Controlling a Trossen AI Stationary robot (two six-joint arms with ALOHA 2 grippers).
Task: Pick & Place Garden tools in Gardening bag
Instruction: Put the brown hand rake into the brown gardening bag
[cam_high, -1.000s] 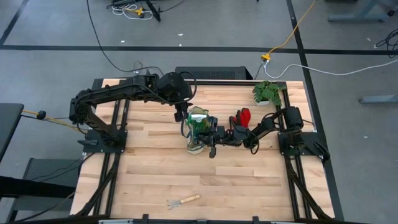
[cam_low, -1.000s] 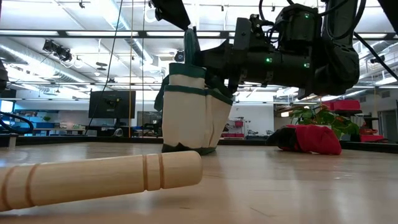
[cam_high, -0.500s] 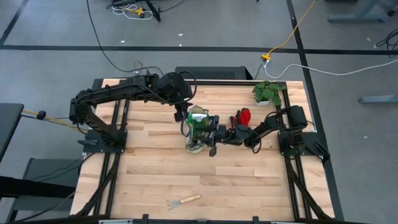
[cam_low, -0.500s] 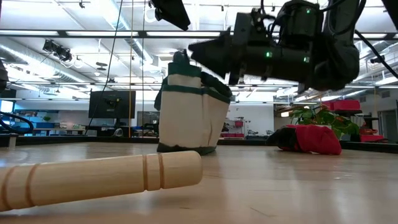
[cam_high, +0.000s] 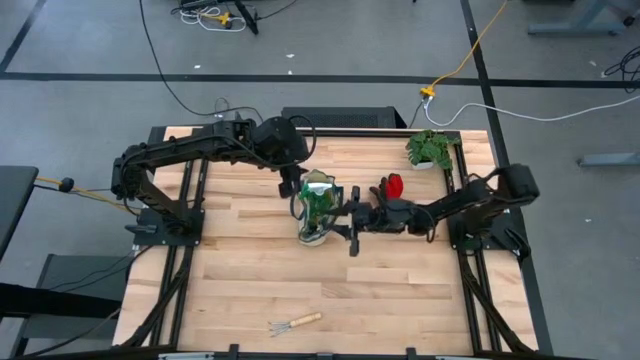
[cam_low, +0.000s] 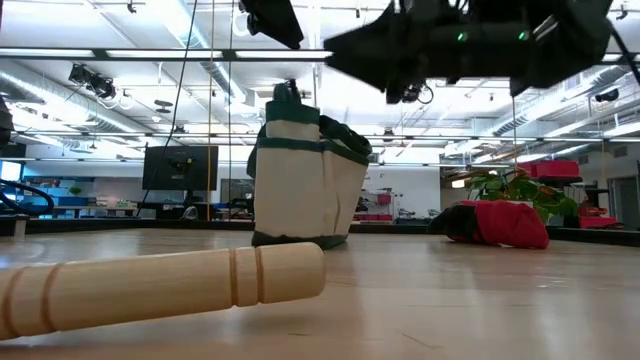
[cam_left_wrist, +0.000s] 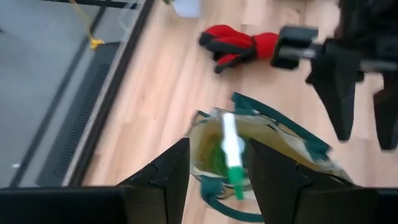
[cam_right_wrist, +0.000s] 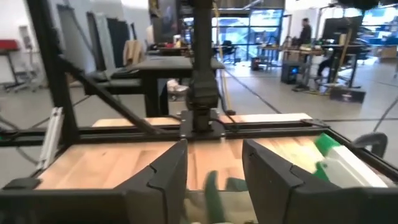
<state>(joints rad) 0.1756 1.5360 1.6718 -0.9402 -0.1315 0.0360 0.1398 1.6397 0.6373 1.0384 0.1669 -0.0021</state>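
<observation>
Right gripper (cam_high: 349, 216): jaws spread, nothing between them. It hangs in the air just beside the gardening bag (cam_high: 316, 208), on the side facing the right arm's base, up near the level of the bag's rim. In the right wrist view both fingers (cam_right_wrist: 163, 180) stand apart, with bare table and the bag's green trim showing in the gap.

Left gripper (cam_high: 291, 186): jaws also apart, empty, parked over the bag's far edge. The left wrist view looks down at an angle past its fingers (cam_left_wrist: 166, 171) into the open bag.

The bag stands upright around mid-table, mouth open. The spray bottle (cam_left_wrist: 231, 154) is inside it, white top and green body both visible. I can't make out anything else in there.

Red-and-black gloves (cam_high: 389, 186) lie on the table just behind the right arm, apart from the bag, between it and the potted plant (cam_high: 430, 148) at the far right corner.

One wooden-handled rake (cam_high: 296, 323) lies at the near edge of the table, well apart from the bag and both arms; its handle sits right in front of the low camera.
</observation>
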